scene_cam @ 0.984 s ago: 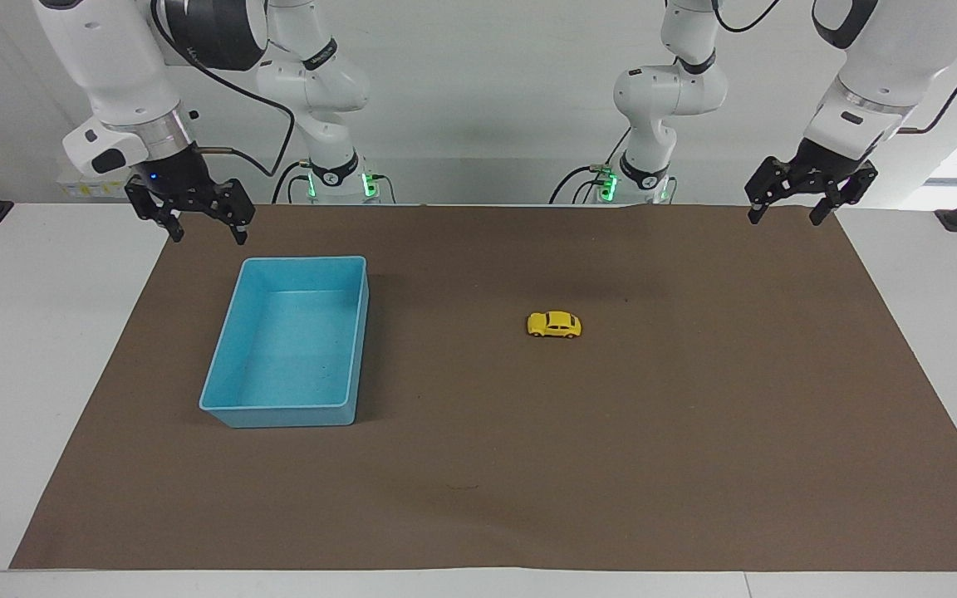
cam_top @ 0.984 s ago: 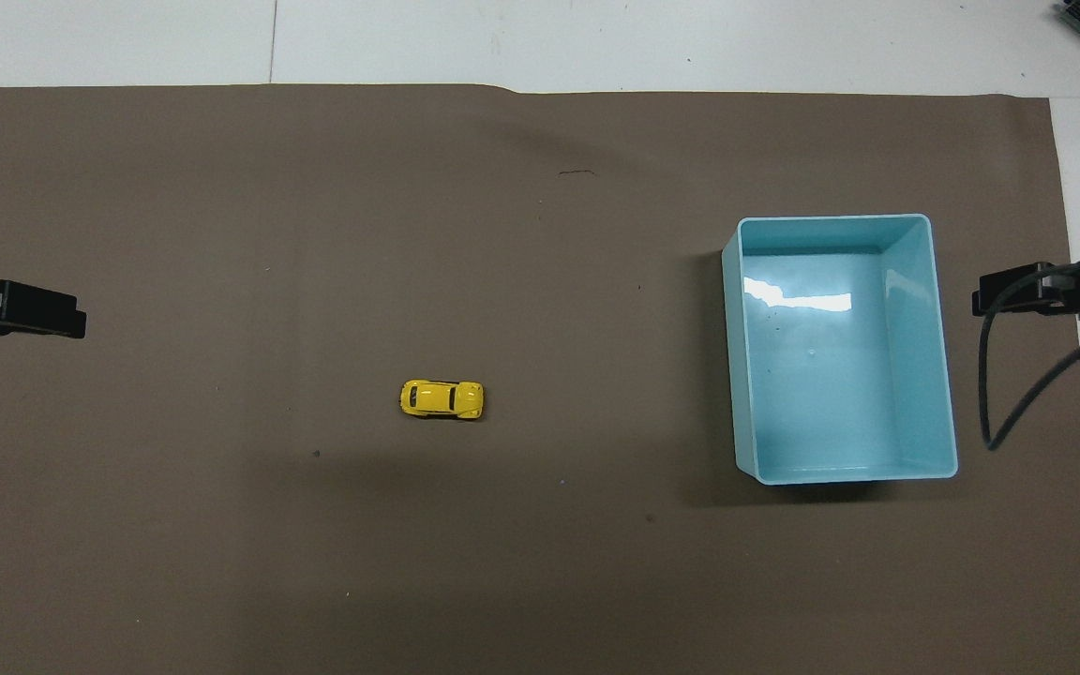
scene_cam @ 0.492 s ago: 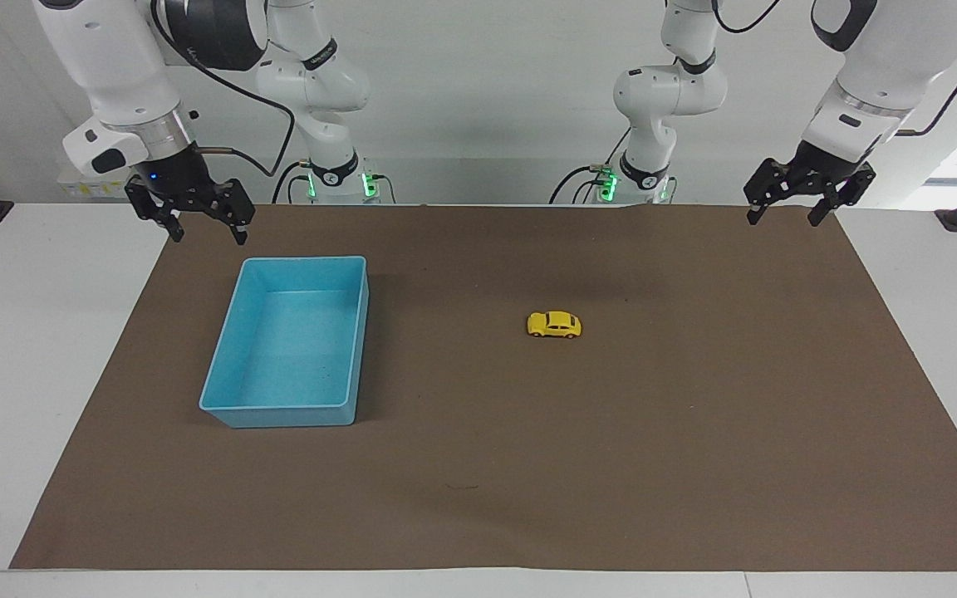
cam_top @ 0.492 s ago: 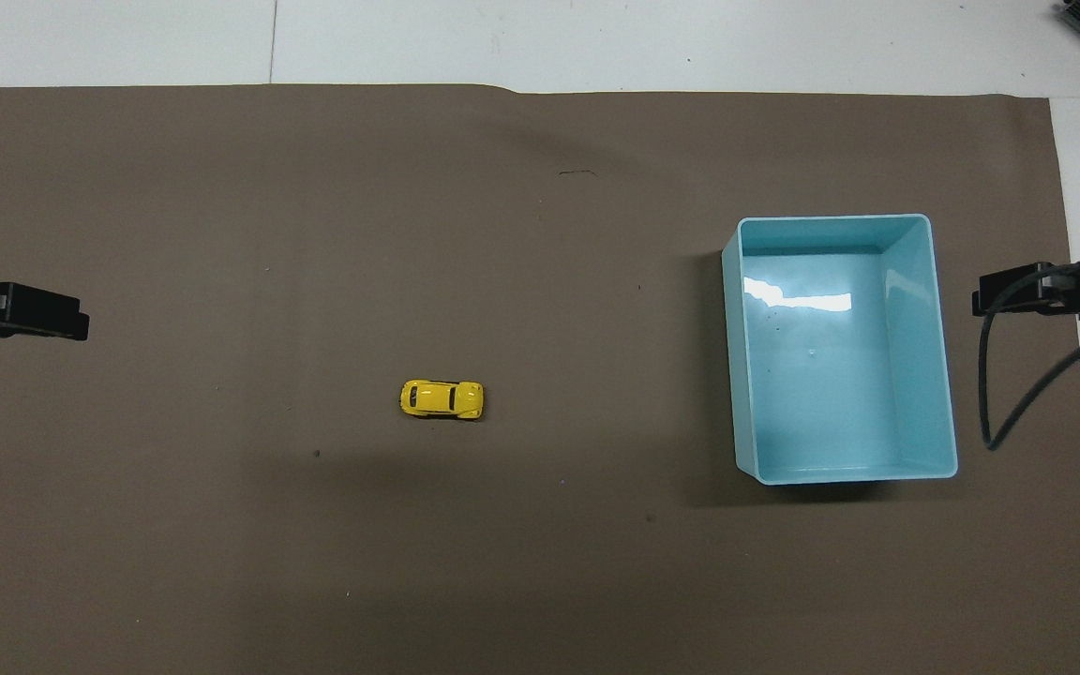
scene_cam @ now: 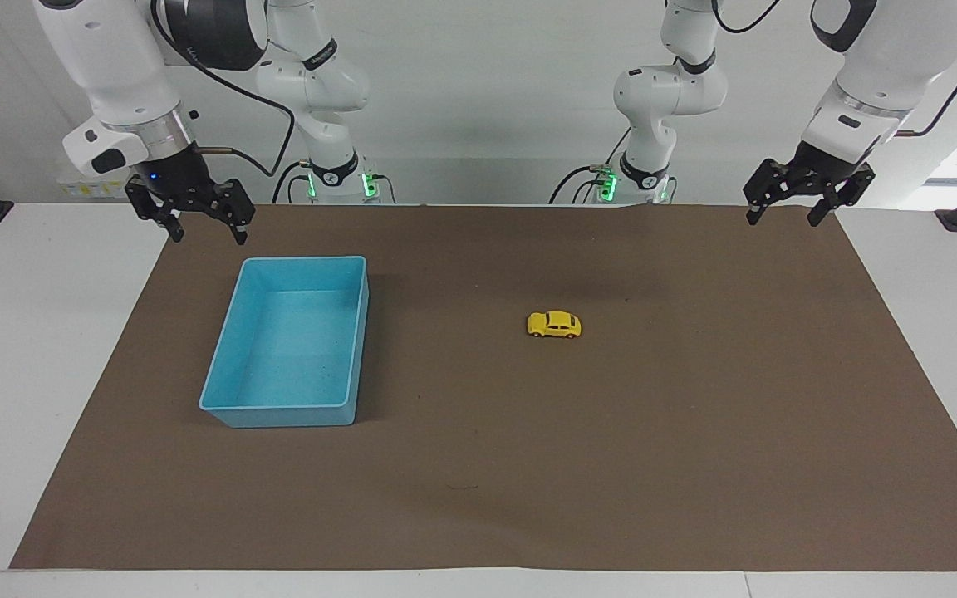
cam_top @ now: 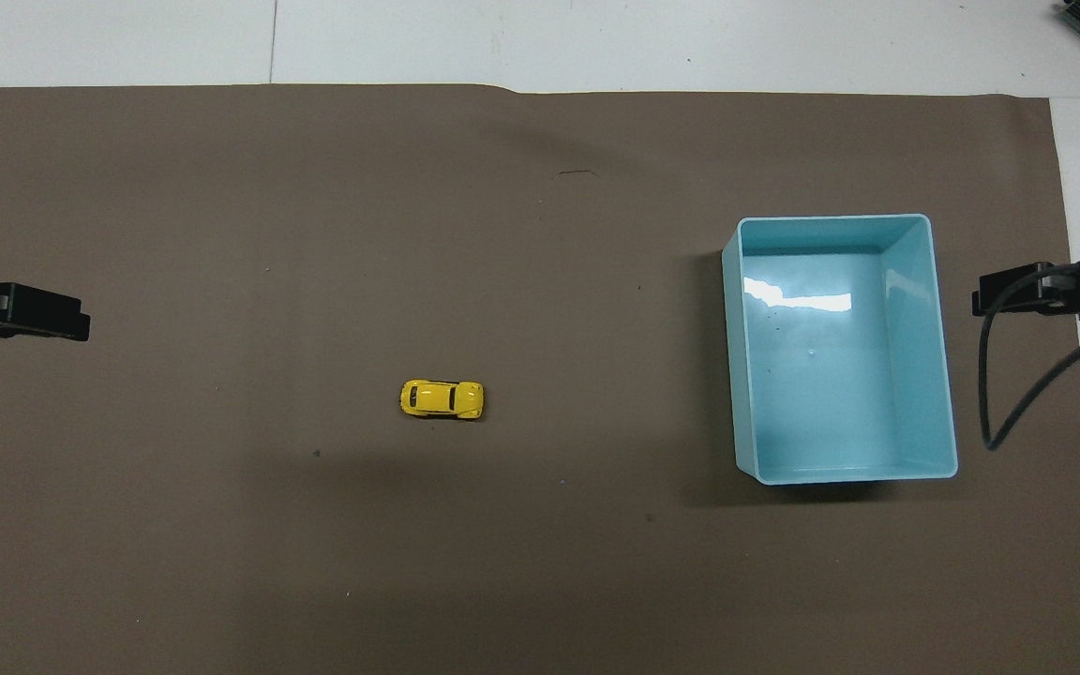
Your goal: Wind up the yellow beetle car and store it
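Left pincer (scene_cam: 784,219) stayed open; yellow beetle car (scene_cam: 554,325) well apart.

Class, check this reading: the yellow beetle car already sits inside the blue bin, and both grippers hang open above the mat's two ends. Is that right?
Not quite. The facing view shows the yellow beetle car on the brown mat, apart from the empty blue bin. The rest holds: left gripper and right gripper hang open above the mat's ends.

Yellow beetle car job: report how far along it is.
Nothing looks done. The yellow beetle car sits on the brown mat, apart from the blue bin, which holds nothing. Nothing is in hand: the left gripper and right gripper hang open over the mat's corners nearest the robots. Left: grasp, wind, store.
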Available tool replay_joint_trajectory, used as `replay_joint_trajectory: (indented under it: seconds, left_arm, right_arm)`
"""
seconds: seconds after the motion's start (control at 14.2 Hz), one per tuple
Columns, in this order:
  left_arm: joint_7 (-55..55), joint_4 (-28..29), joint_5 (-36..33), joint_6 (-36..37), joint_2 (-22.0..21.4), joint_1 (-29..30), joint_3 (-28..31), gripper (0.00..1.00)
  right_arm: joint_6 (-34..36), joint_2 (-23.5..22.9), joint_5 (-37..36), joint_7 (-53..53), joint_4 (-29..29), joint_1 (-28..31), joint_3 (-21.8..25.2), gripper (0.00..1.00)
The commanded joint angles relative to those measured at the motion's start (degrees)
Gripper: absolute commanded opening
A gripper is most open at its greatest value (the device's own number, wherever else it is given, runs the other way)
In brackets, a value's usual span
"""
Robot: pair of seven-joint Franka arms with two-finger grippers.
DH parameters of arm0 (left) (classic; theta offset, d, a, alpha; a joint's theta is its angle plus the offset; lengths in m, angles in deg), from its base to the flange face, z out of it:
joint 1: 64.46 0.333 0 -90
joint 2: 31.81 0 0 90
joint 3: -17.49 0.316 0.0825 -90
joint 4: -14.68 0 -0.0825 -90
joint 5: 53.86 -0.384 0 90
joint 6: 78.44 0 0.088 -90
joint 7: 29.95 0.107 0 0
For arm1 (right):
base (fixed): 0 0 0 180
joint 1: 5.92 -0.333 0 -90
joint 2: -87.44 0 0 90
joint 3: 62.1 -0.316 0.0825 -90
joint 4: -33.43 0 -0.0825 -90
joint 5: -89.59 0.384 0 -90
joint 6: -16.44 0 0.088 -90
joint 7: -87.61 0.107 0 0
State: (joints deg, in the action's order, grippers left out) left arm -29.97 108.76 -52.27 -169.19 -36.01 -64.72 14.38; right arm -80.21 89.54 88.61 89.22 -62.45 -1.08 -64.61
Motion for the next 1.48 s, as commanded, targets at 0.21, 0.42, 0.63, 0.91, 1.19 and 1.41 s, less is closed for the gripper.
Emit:
replay_joint_trajectory:
  seconds: [0.21,0.42,0.63,0.91,1.19,1.41]
  left_arm:
    - [-13.8,2.1,-0.7,-1.6,-0.1,-0.3,-0.5,1.00]
    - [-25.2,2.5,-0.5,-1.8,-0.2,-0.7,-0.6,1.00]
    - [-43.3,3.6,2.0,-4.2,0.1,-1.0,-0.9,1.00]
    - [-58.1,5.4,3.6,-7.9,0.5,-3.8,-0.9,1.00]
    - [-74.8,6.7,6.1,-9.3,0.9,-4.6,-0.9,1.00]
    - [-90.2,9.5,6.2,-14.6,1.1,-6.3,-0.9,1.00]
  right_arm:
    - [-0.2,0.5,0.0,0.9,-0.6,0.3,-0.4,1.00]
    - [-0.1,0.5,-0.1,0.9,-0.6,0.3,-0.4,1.00]
    - [-0.2,0.5,0.0,0.9,-0.6,0.3,-0.4,1.00]
    - [-0.2,0.5,-0.1,0.9,-0.6,0.3,-0.4,1.00]
    - [-0.1,0.5,0.0,0.9,-0.6,0.3,-0.4,1.00]
    - [-0.1,0.5,0.0,0.9,-0.6,0.3,-0.4,1.00]
